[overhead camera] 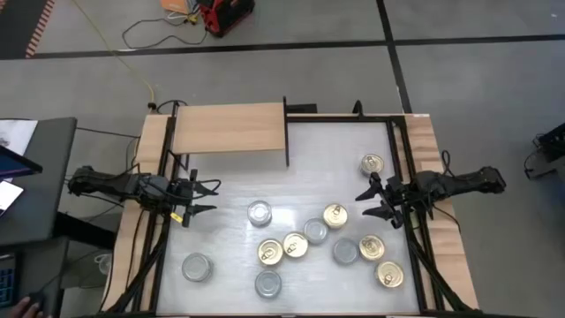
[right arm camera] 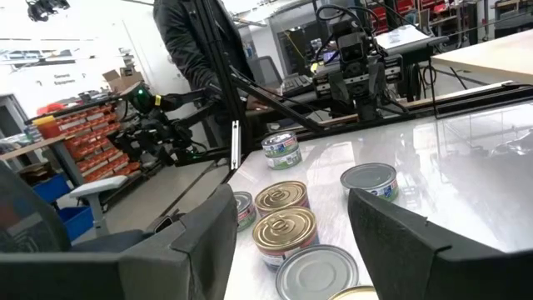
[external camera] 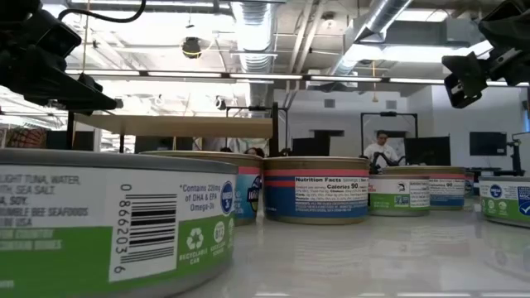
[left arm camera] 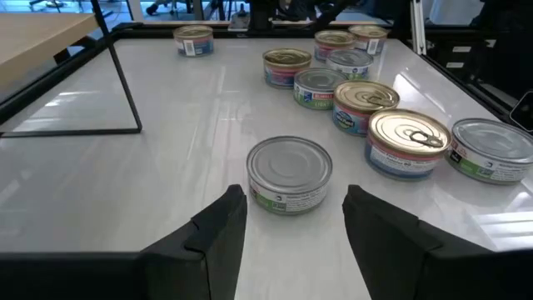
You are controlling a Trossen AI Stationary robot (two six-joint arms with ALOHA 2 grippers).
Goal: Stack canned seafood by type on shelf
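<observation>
Tins everywhere on the white table [overhead camera: 229, 190] and not one on the shelf [overhead camera: 229, 129] yet, so this sort is only just kicking off. Over on the left, the left claw [overhead camera: 199, 198] hangs with its fingers part open, holding nothing, nose pointed at a lone silver-lidded tin [overhead camera: 259, 213] just ahead of it; the wrist view has that tin [left arm camera: 290, 174] sitting squarely between the two fingers [left arm camera: 218, 229], which looks like the pick being lined up. To do it cleanly, I'd say move forward and down to it, keep the tin centred, and close on the side wall below the rim so it doesn't pop out. Two more silver lids sit near the front edge, one at front left [overhead camera: 197, 267]. Moving right, the main cluster mixes gold pull-tab lids [overhead camera: 270, 253] with silver ones, several touching, so those want care. One gold tin [overhead camera: 372, 164] stands apart near the back right. Right claw [overhead camera: 374, 200], also released and empty, waits at the right side.
</observation>
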